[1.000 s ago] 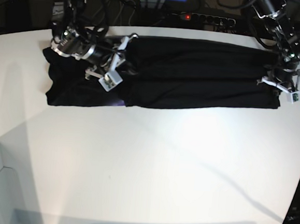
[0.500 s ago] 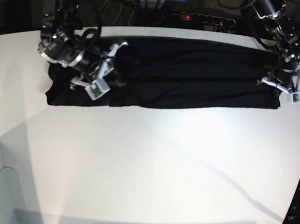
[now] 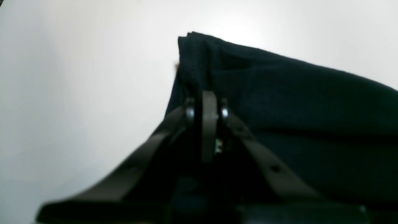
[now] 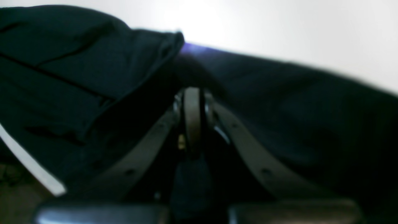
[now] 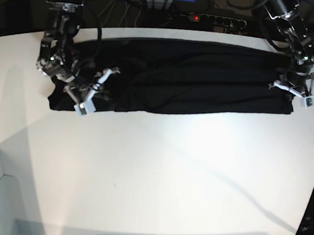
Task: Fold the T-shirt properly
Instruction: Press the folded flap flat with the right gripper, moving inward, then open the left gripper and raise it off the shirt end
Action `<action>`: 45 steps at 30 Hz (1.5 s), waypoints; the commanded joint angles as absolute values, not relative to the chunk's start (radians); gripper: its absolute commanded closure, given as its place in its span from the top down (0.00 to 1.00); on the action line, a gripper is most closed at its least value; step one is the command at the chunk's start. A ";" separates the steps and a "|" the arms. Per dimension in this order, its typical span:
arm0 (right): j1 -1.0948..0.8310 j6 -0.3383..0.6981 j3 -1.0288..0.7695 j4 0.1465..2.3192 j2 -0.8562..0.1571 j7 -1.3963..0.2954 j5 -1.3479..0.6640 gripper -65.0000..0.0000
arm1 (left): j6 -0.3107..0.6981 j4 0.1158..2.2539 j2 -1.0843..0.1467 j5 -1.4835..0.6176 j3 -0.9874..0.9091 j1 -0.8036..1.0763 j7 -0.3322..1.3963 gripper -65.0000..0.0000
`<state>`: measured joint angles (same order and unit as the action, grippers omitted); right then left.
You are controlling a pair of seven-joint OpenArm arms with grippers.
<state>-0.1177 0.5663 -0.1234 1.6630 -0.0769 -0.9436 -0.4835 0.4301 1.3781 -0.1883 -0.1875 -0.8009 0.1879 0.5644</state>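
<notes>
Across the far half of the desk (image 5: 152, 171) the T-shirt (image 5: 203, 77) lay as a long black band. I had the left end effector (image 5: 293, 89) pressed together, pinching its end, and the right end effector (image 5: 91, 93) pinched shut on cloth near the other end. To do this fold well, I judged both grips should hold firm and travel level together, keeping the cloth taut and edges aligned.

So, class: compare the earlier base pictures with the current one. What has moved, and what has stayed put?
The right gripper, jaws shut, has travelled across the T-shirt toward the base view's left and nearer edge, dragging cloth along. The left gripper stays shut at the shirt's other end, and that end has not shifted.
</notes>
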 commanded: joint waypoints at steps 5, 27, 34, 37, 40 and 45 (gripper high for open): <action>-0.145 0.556 -0.079 1.742 -0.064 -0.920 -0.506 0.00 | 0.430 1.385 -0.199 -0.179 -0.802 0.191 0.590 0.00; -0.266 0.553 0.173 1.988 -0.065 -0.929 -0.512 0.00 | 0.430 1.408 -0.200 -0.180 -0.805 0.191 0.588 0.00; -0.259 0.553 0.170 2.006 -0.093 -0.923 -0.507 0.00 | 0.430 1.580 -0.171 -0.269 -0.908 0.193 0.601 0.00; -0.257 0.553 0.168 2.006 -0.093 -0.923 -0.507 0.00 | 0.430 1.647 -0.173 -0.302 -0.914 0.200 0.633 0.00; -0.257 0.553 0.168 2.006 -0.093 -0.921 -0.507 0.00 | 0.430 1.704 -0.176 -0.341 -0.915 0.205 0.679 0.06; -0.257 0.553 0.168 2.008 -0.093 -0.921 -0.507 0.00 | 0.430 1.755 -0.168 -0.371 -0.915 0.205 0.736 0.31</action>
